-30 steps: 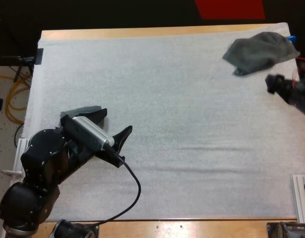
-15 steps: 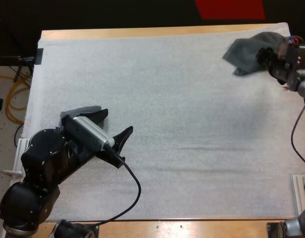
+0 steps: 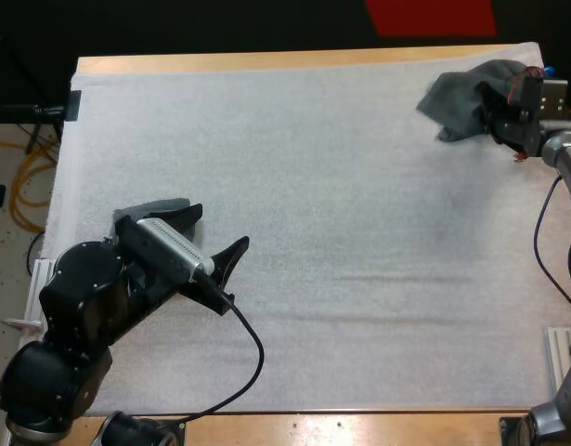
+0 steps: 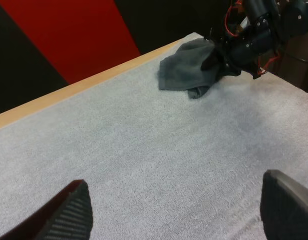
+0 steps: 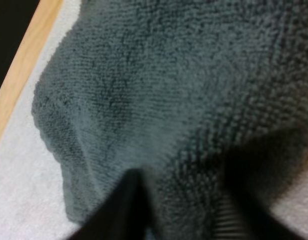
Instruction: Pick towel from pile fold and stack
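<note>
Reaching gripper: my right gripper (image 3: 490, 109) is down on the crumpled towel (image 3: 457, 100) at the far right corner of the white mat (image 3: 313, 167).
Right gripper state: its fingers (image 5: 127, 205) stand apart with their tips sunk in the cloth. A ridge of towel lies between them, and they are not drawn together on it.
Crumpled towel: dark grey-green and bunched in one heap. It lies on the mat's far right corner, just inside the mat's far edge, and the wrist camera over it sees its pile close up (image 5: 143, 90).
Left gripper: my left gripper (image 3: 220, 229) hovers over the mat's near left part, well apart from the crumpled towel (image 4: 181, 70).
Left gripper state: its fingers (image 4: 68, 212) are spread wide, with nothing between them but bare mat.
Second towel: a flat dark grey-green towel (image 3: 155, 206) lies on the mat just beside the left gripper, on the side toward the mat's left edge, partly hidden by the arm.
Table: wooden table (image 3: 266, 62), whose edge shows beyond the mat's far side.
</note>
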Controlling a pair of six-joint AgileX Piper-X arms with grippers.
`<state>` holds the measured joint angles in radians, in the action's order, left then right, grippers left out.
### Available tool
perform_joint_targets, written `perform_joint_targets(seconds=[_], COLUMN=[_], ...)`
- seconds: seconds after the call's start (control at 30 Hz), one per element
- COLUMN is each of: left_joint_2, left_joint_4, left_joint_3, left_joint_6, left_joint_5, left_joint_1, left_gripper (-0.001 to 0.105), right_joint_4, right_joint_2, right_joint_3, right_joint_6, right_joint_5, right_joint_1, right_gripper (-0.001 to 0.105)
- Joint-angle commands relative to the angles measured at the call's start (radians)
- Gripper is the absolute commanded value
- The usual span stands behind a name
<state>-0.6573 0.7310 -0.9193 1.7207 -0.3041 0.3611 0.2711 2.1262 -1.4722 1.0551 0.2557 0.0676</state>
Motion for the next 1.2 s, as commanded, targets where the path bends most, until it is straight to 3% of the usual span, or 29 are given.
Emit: perform_joint_targets(seconds=[0.0,0.13,0.3,0.5,0.83,0.93,1.17], left_joint_2=[-0.001,-0.001,-0.001,-0.001,-0.001,-0.001,-0.001], left_joint_4=[-0.01,-0.01,-0.01,-0.01,-0.01,-0.01,-0.01], left_joint_3=[-0.006,-0.006,-0.006,-0.006,-0.006,-0.006,-0.006], left_joint_6=[0.01,0.01,0.01,0.05,0.055,0.055,0.055], left_joint_5=[-0.01,-0.007,-0.007,-0.015,-0.047,-0.047,-0.047], left_joint_1=[0.003,0.003,0.003,0.003,0.003,0.003,0.003], left_gripper=[0.068,0.068,0.068,0.068,0.068,0.068,0.068], right_joint_4=[-0.006,-0.005,-0.013,-0.011,-0.167,-0.17,-0.147], right_joint_2=[-0.017,-0.061,-0.128,-0.134,-0.162,-0.197,-0.364], right_joint_3=[-0.011,-0.011,-0.011,-0.011,-0.015,-0.014,-0.014], right_joint_6=[0.006,0.072,0.222,0.251,0.254,0.29,0.439], right_joint_5=[0.021,0.038,-0.088,-0.093,-0.078,-0.077,0.058], right_joint_1=[-0.001,-0.001,0.005,0.009,0.009,0.009,0.008], right_gripper=[0.0,0.0,0.001,0.001,0.001,0.001,0.001])
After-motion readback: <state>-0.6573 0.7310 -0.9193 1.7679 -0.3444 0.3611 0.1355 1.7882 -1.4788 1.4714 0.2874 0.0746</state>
